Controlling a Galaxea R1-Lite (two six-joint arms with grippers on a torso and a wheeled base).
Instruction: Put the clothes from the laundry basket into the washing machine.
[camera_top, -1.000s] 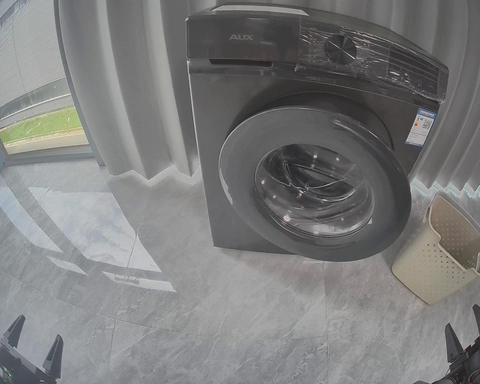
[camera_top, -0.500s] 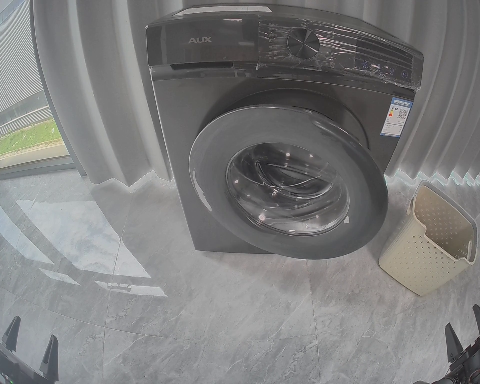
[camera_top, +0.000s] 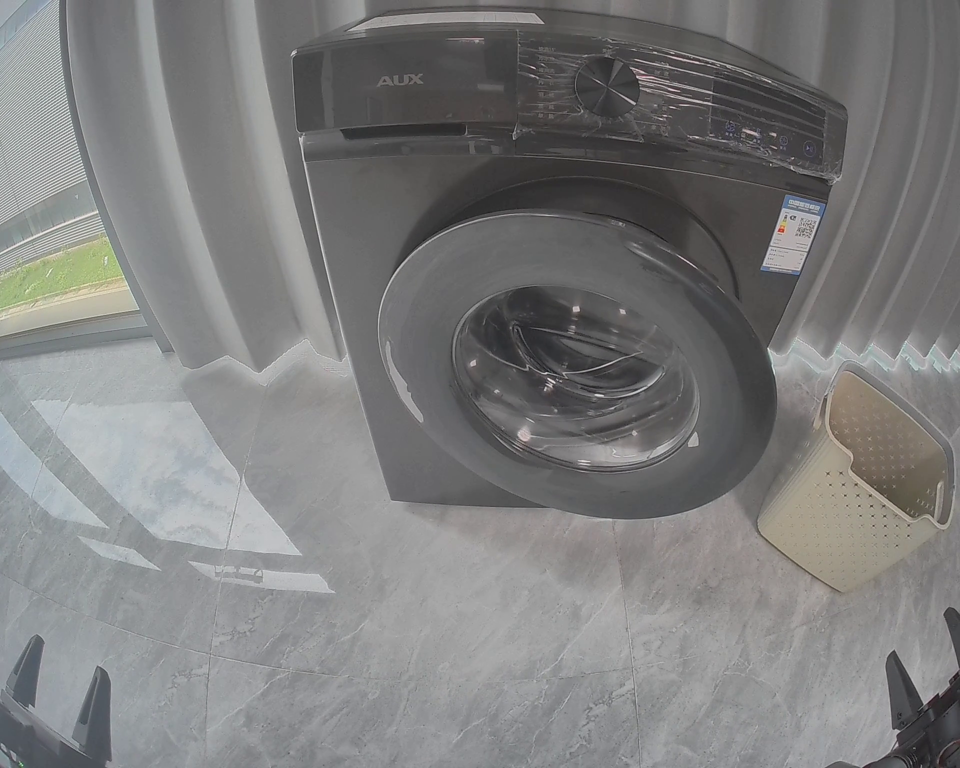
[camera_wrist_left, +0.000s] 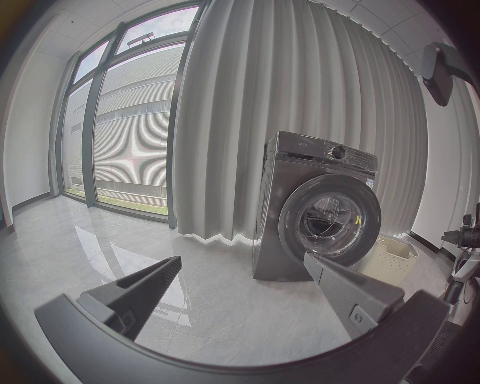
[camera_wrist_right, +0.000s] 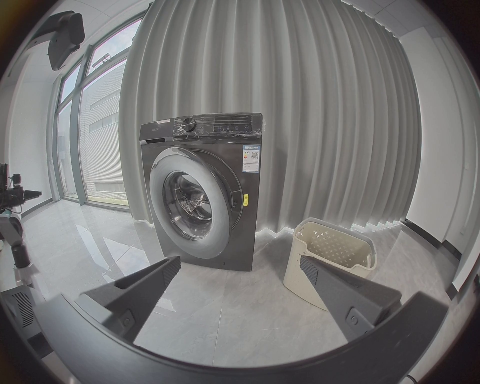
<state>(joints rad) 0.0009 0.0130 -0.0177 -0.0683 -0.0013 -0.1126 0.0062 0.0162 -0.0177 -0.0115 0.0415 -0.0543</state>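
Seen on my remote feed: glossy grey marble-look tile floor (camera_top: 400, 620) w/ bright sun patches (camera_top: 150, 470) nr the tall dark-framed window (camera_wrist_left: 125, 130) at left. Pale pleated curtains (camera_top: 220, 180) hang to the floor across the back. Outside, a grass strip (camera_top: 60, 275) and a louvred bldg (camera_wrist_left: 140, 100). White wall (camera_wrist_right: 435, 150) at right.

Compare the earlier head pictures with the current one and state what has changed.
The head camera turned right about a second ago, so the whole picture slid left; no thing itself moved. Nothing was grasped or released. The washing machine, its door ajar, and the laundry basket kept their places; the left gripper and right gripper stayed low, open and empty.
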